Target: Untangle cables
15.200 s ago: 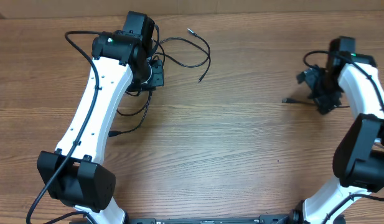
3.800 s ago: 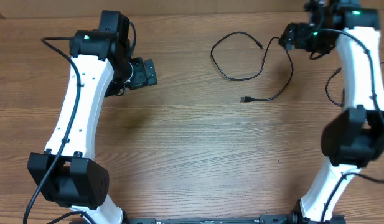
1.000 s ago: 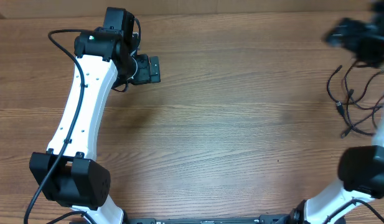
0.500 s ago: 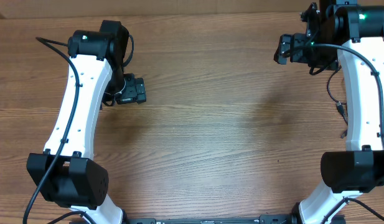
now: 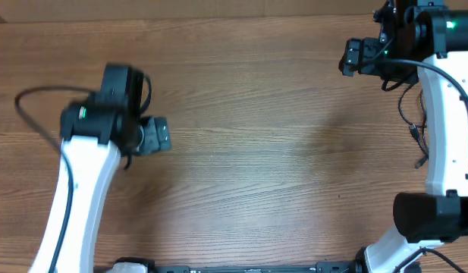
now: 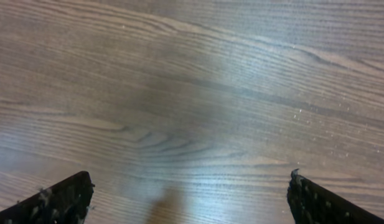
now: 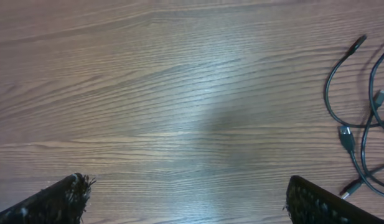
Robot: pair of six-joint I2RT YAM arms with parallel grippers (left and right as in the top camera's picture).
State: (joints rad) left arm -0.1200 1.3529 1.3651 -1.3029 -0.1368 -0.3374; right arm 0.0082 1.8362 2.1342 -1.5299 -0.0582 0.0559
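Note:
The cables [image 7: 349, 138] are thin black cords with small plugs, lying in loose overlapping loops at the right edge of the right wrist view. From overhead only a short stretch of the cables [image 5: 413, 130] shows beside the white right arm, which hides the rest. My right gripper [image 5: 350, 58] hangs open at the far right, well left of the cords, and in its own view the right gripper [image 7: 188, 200] has only bare wood between its fingers. My left gripper [image 5: 161, 136] is open over the left half, and the left gripper [image 6: 190, 198] holds nothing.
The wooden table [image 5: 256, 152] fills all views. A thick black wire [image 5: 29, 102] loops off the left arm near the left edge. The right arm's base [image 5: 435, 216] stands at the lower right.
My left arm has swung back toward the front edge and a little left, blurred in motion. The right arm has risen and turned. The left gripper has opened, and the right stays open.

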